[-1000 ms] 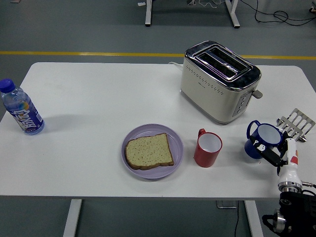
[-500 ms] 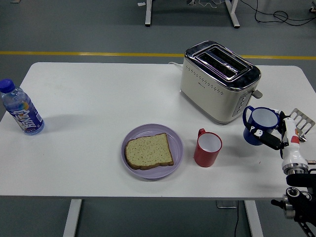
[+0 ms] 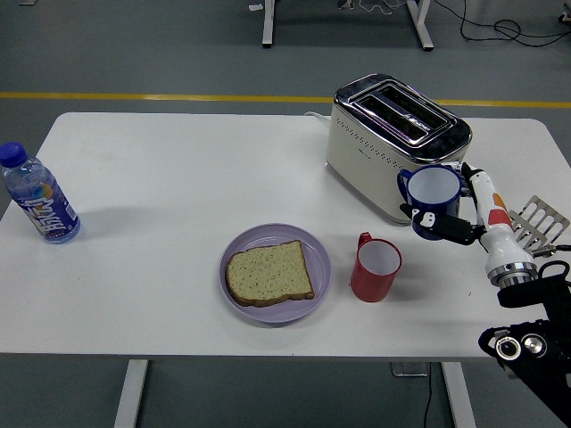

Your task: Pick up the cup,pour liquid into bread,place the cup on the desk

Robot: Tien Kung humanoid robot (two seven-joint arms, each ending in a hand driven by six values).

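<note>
My right hand (image 3: 449, 214) is shut on a blue cup (image 3: 433, 189) with a white inside. It holds the cup upright in the air, in front of the toaster's lower right corner. A slice of bread (image 3: 268, 273) lies flat on a purple plate (image 3: 314, 245) near the table's front middle. A red mug (image 3: 375, 267) stands on the table just right of the plate, below and left of the lifted blue cup. The left arm is out of sight.
A cream and chrome toaster (image 3: 393, 143) stands at the back right, close behind the blue cup. A water bottle (image 3: 37, 194) with a blue cap is at the far left. A metal rack (image 3: 540, 220) lies at the right edge of the white table (image 3: 178, 169).
My right hand has lifted the blue cup off the table and carried it up and to the left, from near the right edge to in front of the toaster.
</note>
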